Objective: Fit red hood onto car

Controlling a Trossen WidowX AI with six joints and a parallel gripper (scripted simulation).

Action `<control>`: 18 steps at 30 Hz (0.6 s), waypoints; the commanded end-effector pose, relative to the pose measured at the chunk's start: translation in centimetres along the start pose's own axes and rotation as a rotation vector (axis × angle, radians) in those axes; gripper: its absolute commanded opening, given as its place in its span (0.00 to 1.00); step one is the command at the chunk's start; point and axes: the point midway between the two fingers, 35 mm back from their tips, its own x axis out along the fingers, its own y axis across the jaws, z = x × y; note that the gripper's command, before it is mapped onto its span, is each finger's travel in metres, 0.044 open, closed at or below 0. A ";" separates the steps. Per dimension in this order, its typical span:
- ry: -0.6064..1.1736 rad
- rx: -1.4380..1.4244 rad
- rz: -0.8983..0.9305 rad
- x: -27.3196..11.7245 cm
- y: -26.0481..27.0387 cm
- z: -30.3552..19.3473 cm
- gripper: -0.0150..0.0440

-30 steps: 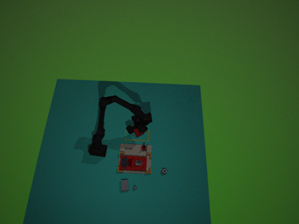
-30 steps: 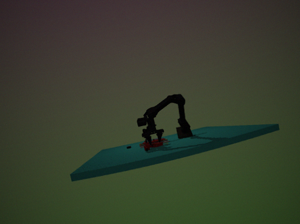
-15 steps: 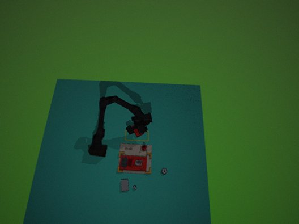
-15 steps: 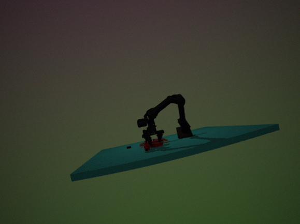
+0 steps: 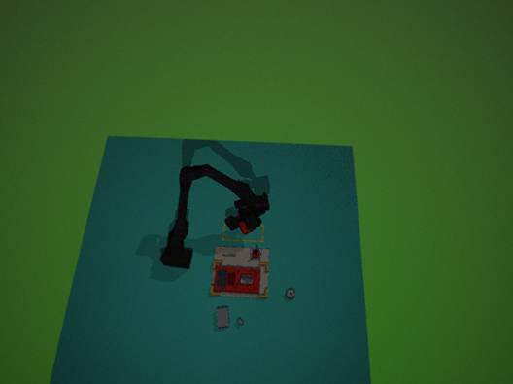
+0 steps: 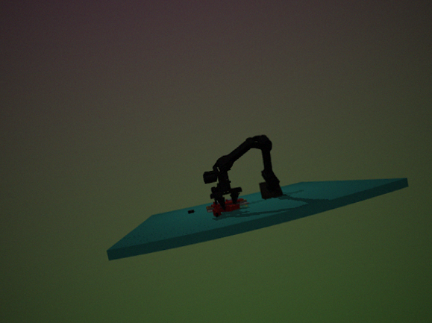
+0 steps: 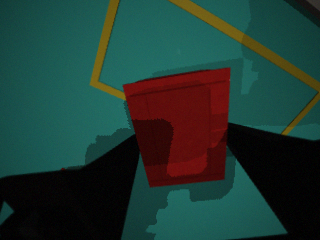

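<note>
The red hood (image 7: 180, 130) lies flat on the teal table across one edge of a yellow outlined rectangle (image 7: 107, 55). My gripper (image 7: 178, 132) is low over it, open, with one dark finger at each long side of the hood, close against its edges. In the top view the gripper (image 5: 242, 221) covers most of the hood (image 5: 245, 227). The red car chassis (image 5: 238, 280) sits in its pale jig with orange corners, just in front of the hood, with the grey engine block (image 5: 246, 279) in it. The pegs are too small to make out.
A small red and dark part (image 5: 255, 252) stands on the jig's back edge. A grey nut-like piece (image 5: 290, 293) lies right of the jig. A grey plate (image 5: 223, 317) and a small grey piece (image 5: 240, 320) lie in front. The arm's base (image 5: 176, 255) stands left of the jig.
</note>
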 end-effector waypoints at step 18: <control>-0.001 0.000 0.000 -2.2 0.0 0.0 0.25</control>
